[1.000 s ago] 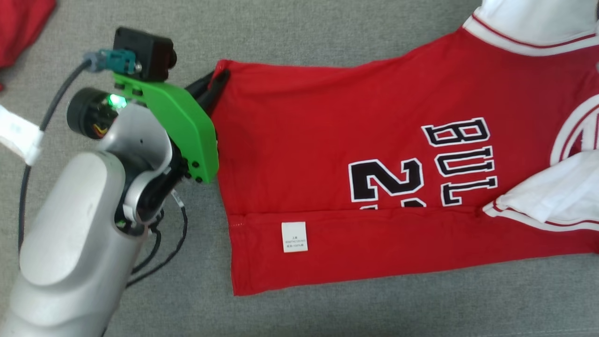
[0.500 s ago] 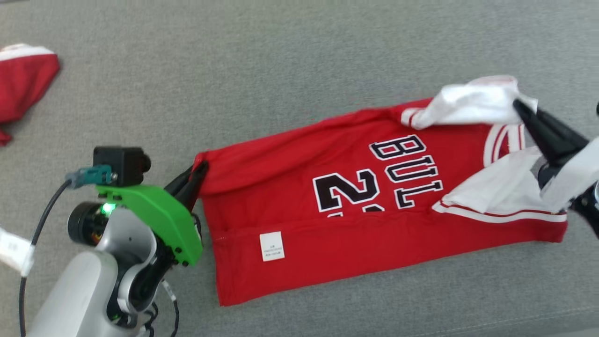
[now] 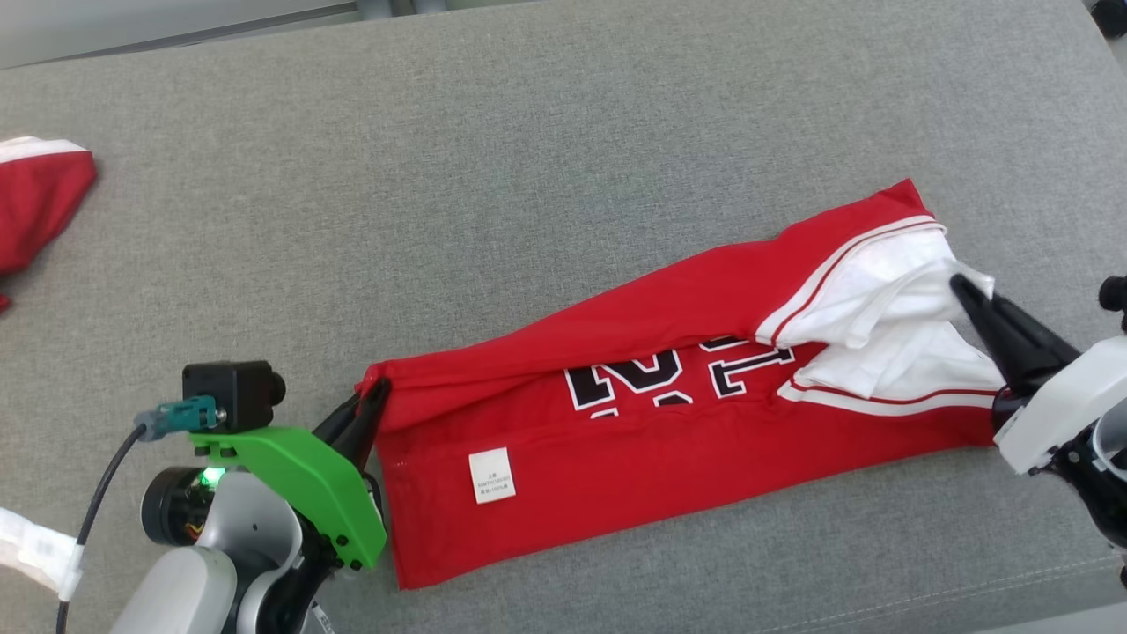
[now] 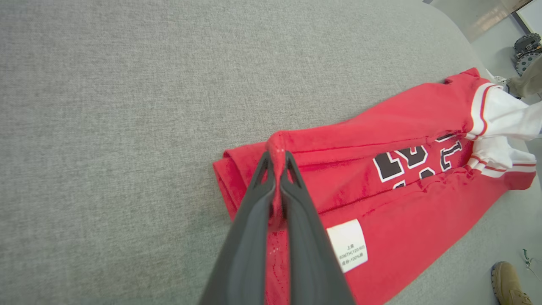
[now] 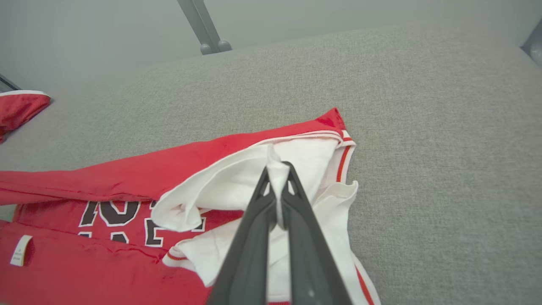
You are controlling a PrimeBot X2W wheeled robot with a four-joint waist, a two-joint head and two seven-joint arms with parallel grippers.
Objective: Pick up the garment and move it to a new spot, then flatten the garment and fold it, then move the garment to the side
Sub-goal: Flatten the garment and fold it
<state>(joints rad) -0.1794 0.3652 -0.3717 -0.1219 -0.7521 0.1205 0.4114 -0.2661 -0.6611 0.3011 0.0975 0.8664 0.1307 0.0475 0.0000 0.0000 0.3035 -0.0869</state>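
Note:
The garment (image 3: 634, 440) is a red jersey with white sleeves and black-and-white lettering, lying folded lengthwise on the grey surface (image 3: 528, 176). My left gripper (image 3: 377, 392) is shut on its red hem corner at the left end; in the left wrist view red cloth (image 4: 277, 152) is pinched between the fingers of that gripper (image 4: 277, 159). My right gripper (image 3: 960, 286) is shut on the white sleeve cloth (image 3: 889, 282) at the right end; the right wrist view shows white fabric (image 5: 277, 169) caught in the same gripper (image 5: 277, 171). A white care label (image 3: 491, 475) faces up.
Another red garment (image 3: 40, 207) lies at the far left edge of the grey surface, also seen as a red garment (image 5: 19, 108) in the right wrist view. A metal leg (image 5: 205, 25) stands beyond the far edge. A shoe (image 4: 510, 284) is on the floor.
The camera has pulled back. Both grippers have carried the far edge of the garment toward me, folding it over the lettering, so the jersey now lies narrower.

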